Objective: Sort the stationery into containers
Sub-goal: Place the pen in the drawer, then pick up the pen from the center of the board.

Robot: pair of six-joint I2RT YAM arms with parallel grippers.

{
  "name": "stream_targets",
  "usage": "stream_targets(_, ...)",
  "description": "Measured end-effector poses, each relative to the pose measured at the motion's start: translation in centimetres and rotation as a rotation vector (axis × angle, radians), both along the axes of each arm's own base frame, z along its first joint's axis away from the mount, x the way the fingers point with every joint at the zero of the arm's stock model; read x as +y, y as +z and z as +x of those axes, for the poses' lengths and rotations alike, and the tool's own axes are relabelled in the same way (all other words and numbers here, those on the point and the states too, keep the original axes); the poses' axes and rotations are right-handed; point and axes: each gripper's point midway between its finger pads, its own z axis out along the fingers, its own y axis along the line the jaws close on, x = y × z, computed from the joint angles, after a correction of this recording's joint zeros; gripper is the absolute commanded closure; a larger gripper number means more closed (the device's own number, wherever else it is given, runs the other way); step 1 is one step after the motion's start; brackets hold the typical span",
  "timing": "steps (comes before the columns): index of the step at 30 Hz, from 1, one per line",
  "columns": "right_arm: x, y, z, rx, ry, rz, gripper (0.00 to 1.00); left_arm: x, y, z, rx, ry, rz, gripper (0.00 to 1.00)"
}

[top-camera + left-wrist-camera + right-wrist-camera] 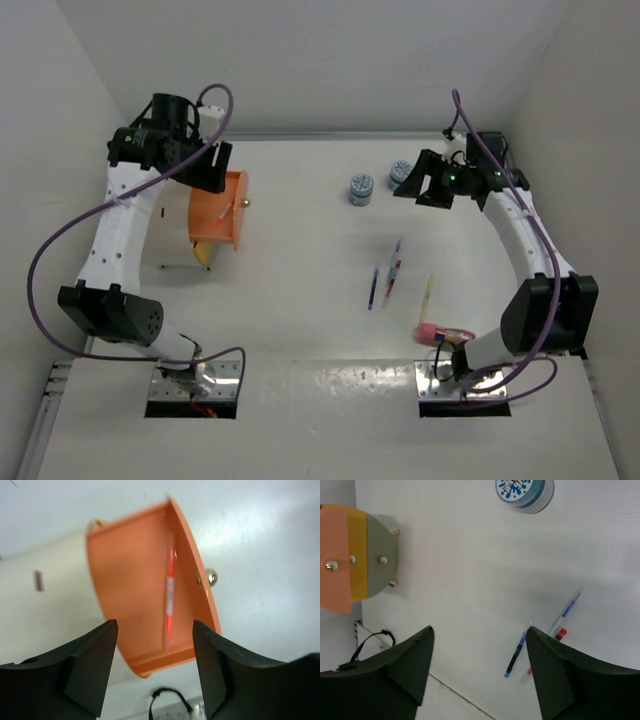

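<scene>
Left fingers apart above the open orange drawer at the counter's left edge, a red pen inside; right fingers apart near the far right corner; loose pens lie mid-counter, open surface around them

A white table stands enclosed by plain white walls under even light.

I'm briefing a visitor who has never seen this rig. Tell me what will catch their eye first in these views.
The orange drawer, pulled out of the cream drum at the left, stands out most; the left wrist view shows a red pen lying inside it below the open left pincer. Next come the loose pens in the middle and two blue-and-white round pieces by the open right pincer.
</scene>
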Motion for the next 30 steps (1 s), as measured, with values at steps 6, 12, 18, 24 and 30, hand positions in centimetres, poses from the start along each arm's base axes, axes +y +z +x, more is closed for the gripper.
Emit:
stream_targets(6,-1.8,-2.8,-2.3,0.076,-0.036,-0.097,0.58,-0.2,8.9,2.3,-0.284,0.001,-0.031,0.38)
stream_targets(12,-5.1,-10.0,-8.3,0.332,-0.106,-0.287,0.60,0.0,12.5,1.4,-0.431,0.006,-0.042,0.38)
stream_targets(18,-6.9,-16.5,-13.2,0.610,-0.113,-0.403,0.45,-0.3,11.1,1.7,-0.401,0.004,-0.052,0.38)
stream_targets(24,-7.5,-19.6,-13.4,0.698,-0.105,-0.457,0.50,-0.4,10.7,2.0,-0.395,0.005,-0.049,0.38)
stream_targets(30,-7.4,-21.9,-14.2,0.786,-0.078,-0.490,0.63,-0.2,10.2,2.2,-0.389,0.012,-0.042,0.38)
